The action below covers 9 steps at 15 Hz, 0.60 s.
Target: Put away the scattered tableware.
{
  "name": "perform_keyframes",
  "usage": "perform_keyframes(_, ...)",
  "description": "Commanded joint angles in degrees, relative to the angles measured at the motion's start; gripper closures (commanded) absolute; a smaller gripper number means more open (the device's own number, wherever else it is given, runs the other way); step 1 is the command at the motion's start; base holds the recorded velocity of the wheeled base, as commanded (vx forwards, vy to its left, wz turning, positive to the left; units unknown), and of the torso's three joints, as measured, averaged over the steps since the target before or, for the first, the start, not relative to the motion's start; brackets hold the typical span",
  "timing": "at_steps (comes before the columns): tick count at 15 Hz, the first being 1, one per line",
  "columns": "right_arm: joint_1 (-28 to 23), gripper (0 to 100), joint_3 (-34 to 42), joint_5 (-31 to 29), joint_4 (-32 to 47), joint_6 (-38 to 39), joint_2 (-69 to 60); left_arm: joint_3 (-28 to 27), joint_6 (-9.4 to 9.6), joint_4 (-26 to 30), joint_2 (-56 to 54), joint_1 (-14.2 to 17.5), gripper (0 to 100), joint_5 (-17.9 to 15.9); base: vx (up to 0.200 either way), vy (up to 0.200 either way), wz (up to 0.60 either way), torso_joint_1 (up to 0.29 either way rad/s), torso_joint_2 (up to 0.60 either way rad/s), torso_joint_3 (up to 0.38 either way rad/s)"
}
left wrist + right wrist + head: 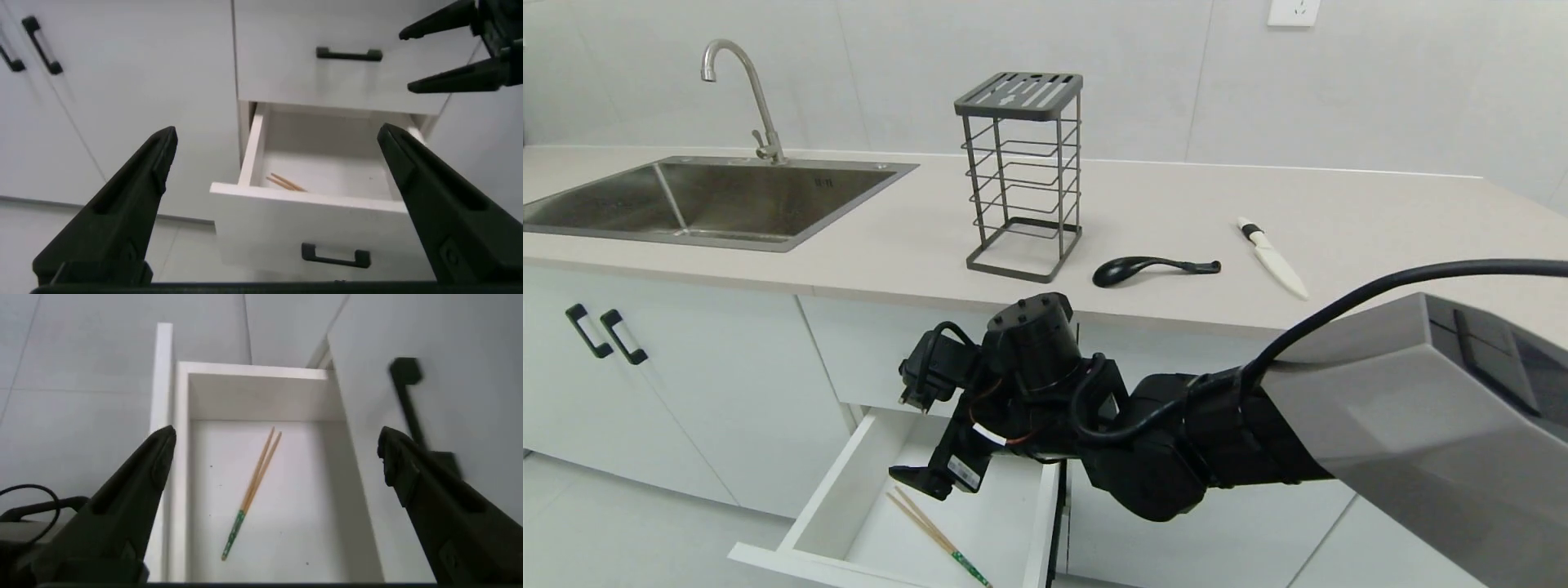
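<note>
The head view is giving me the table (915,245), where 1 black spoon (1152,268) and 1 white knife (1272,257) with a black band are lying well apart from each other, the spoon nearer the 1 upright wire rack (1023,175). Farther along to my left, the sink (727,239) and its faucet (739,90) are sitting in the same table.

My right wrist view is looking straight down into the open drawer (163,416), where 2 chopsticks (253,494) are lying side by side, spreading slightly apart from their green ends, with their green tips towards the drawer's front. My left wrist view is facing the drawer from outside and is catching its 1 black front handle (335,256), plus 1 more handle (349,55) on the closed drawer above.

I am holding my right tool (913,433) over the open drawer, spread wide and gripping nothing. The chopsticks are lying on the drawer floor below it, apart from both fingers, and in the wrist view they are showing in the gap between them. My left tool (276,135) is hanging out in front of the cabinets, also spread wide and gripping nothing, well apart from the chopsticks, with my right tool showing above the drawer beyond it.
</note>
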Motion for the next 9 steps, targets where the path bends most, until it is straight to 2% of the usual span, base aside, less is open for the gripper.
perform_keyframes(1,0.24,0,-0.02,0.06,-0.02,0.02,0.16,0.0,-0.01,-0.02,0.07,0.0,0,0.01,0.0,0.0,0.0,0.237,-0.47,-0.217)
perform_keyframes(4,0.24,0,-0.02,0.06,-0.02,0.1,0.16,0.0,-0.01,-0.02,0.07,0.0,0,0.01,0.0,0.0,0.0,0.097,-0.48,-0.227)
perform_keyframes(5,0.24,0,-0.02,0.06,-0.02,0.54,0.16,0.0,-0.01,-0.02,0.07,0.0,0,0.01,0.0,0.0,0.0,0.246,-0.5,-0.217)
perform_keyframes(7,0.51,0,-0.28,0.06,-0.02,1.42,0.16,0.0,-0.01,-0.02,0.07,0.0,0,0.01,0.0,0.0,0.0,0.432,-0.49,-0.237)
perform_keyframes(9,0.51,0,-0.45,0.06,0.07,1.51,0.25,0.0,-0.01,-0.02,0.07,0.0,0,0.01,0.0,0.0,0.0,0.322,-0.48,-0.239)
